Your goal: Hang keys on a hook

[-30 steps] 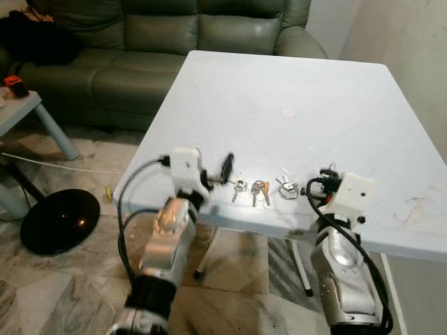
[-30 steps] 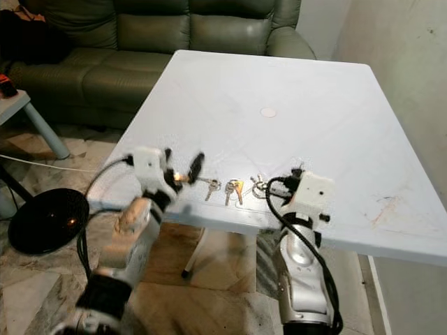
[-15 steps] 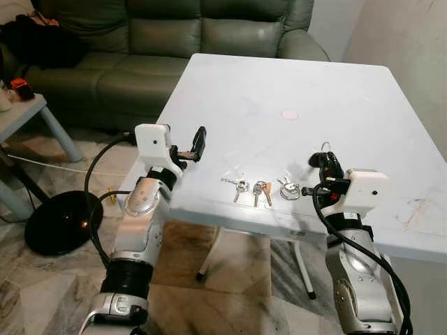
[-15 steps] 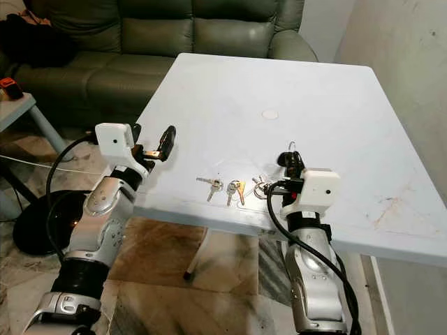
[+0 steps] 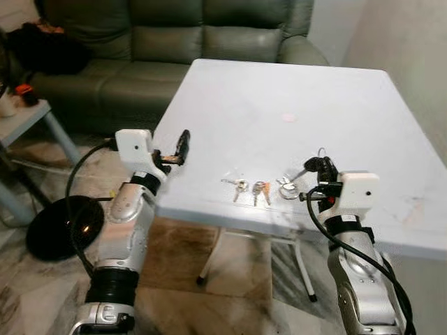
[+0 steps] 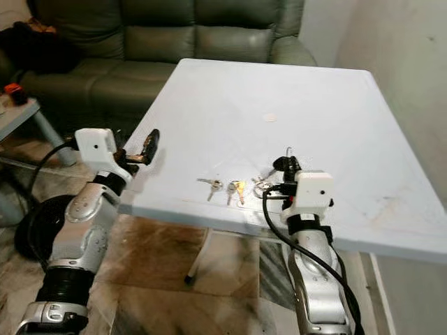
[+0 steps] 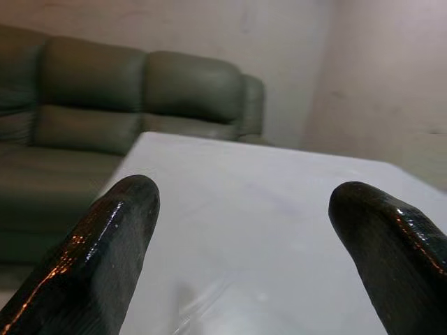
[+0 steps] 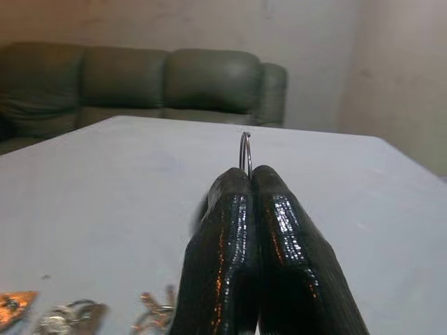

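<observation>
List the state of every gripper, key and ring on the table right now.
Left gripper: open, empty, at the table's left edge.
Right gripper: shut on a ring, held upright above the table.
Keys: three bunches lying flat in a row near the front edge, ungripped.

The left gripper (image 5: 183,147) is hovering raised with its fingers spread wide, while the right gripper (image 5: 320,169) is pressing its fingers tightly together, both forearms angling forward.

Soft, even indoor light is cast – the white table (image 5: 335,91) is slightly washed out; head views are faintly blurred, and the wrist views' backgrounds are hazy.
</observation>
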`<state>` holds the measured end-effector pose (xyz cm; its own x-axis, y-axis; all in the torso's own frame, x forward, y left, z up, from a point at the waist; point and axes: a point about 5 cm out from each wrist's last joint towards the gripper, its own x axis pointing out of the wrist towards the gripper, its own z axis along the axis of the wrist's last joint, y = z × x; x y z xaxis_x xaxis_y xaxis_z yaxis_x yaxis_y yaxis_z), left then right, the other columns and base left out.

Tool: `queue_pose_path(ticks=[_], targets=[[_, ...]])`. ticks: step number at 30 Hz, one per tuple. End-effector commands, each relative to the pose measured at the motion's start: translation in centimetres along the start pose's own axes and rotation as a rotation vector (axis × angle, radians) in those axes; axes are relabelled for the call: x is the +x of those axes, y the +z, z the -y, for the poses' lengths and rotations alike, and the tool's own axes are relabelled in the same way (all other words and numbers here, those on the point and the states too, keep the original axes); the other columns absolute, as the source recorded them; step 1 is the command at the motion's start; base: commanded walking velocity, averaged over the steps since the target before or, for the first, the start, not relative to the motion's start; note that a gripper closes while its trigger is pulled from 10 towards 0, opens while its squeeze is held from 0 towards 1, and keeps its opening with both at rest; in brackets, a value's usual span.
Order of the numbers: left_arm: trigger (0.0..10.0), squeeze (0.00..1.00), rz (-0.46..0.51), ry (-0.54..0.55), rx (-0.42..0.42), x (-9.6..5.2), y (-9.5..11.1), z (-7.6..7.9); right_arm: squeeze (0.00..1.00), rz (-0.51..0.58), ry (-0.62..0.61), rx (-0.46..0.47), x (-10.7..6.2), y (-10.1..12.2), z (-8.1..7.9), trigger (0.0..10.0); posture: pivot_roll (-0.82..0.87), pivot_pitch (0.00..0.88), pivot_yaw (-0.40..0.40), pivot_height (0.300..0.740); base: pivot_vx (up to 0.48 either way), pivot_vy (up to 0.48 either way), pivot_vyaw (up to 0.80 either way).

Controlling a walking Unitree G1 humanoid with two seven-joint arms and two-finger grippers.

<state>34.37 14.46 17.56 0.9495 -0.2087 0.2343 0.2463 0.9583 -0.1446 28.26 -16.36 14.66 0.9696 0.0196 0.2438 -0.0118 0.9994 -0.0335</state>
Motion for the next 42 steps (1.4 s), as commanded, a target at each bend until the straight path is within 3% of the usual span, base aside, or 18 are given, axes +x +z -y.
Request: queue_pose_path(ticks=[1, 8, 11, 15, 21, 32, 42], targets=[[10.0, 0.0, -0.007, -0.011, -0.011, 0.4, 0.1, 0.1, 0.0, 0.017, 0.009, 0.009, 0.3, 0.5, 0.1, 10.0, 0.1, 0.038, -0.006, 0.74, 0.0, 0.0, -0.74], [10.0, 0.0, -0.054, -0.073, 0.02, 0.8, 0.1, 0.1, 0.0, -0.007, 0.055, -0.022, 0.6, 0.4, 0.3, 10.0, 0.1, 0.033, 0.01, 0.74, 0.0, 0.0, -0.75], [10.0, 0.0, -0.075, -0.036, 0.071, 1.0, -0.1, -0.4, 0.0, -0.021, 0.055, -0.041, 0.5, -0.1, 0.5, 10.0, 0.1, 0.023, 0.022, 0.74, 0.0, 0.0, -0.74], [10.0, 0.0, -0.068, -0.001, 0.075, 1.1, -0.2, -0.5, 0.0, -0.022, 0.029, -0.019, 0.7, -0.1, 0.2, 10.0, 0.1, 0.013, 0.019, 0.74, 0.0, 0.0, -0.74], [10.0, 0.0, -0.075, 0.011, 0.012, 1.5, -0.5, -0.1, 0.0, -0.024, 0.028, 0.014, 1.0, -0.1, -0.5, 10.0, 0.09, 0.0, 0.018, 0.74, 0.0, 0.0, -0.74], [10.0, 0.0, -0.077, 0.025, -0.008, 2.1, -0.6, 0.5, 0.0, -0.024, 0.001, 0.007, 1.3, -0.2, -0.3, 10.0, 0.09, 0.01, 0.021, 0.74, 0.0, 0.0, -0.74], [10.0, 0.0, -0.076, 0.013, 0.002, 1.3, -1.1, 0.3, 0.0, -0.037, -0.006, 0.003, 0.8, -0.5, -0.3, 10.0, 0.09, 0.003, 0.02, 0.74, 0.0, 0.0, -0.74]])
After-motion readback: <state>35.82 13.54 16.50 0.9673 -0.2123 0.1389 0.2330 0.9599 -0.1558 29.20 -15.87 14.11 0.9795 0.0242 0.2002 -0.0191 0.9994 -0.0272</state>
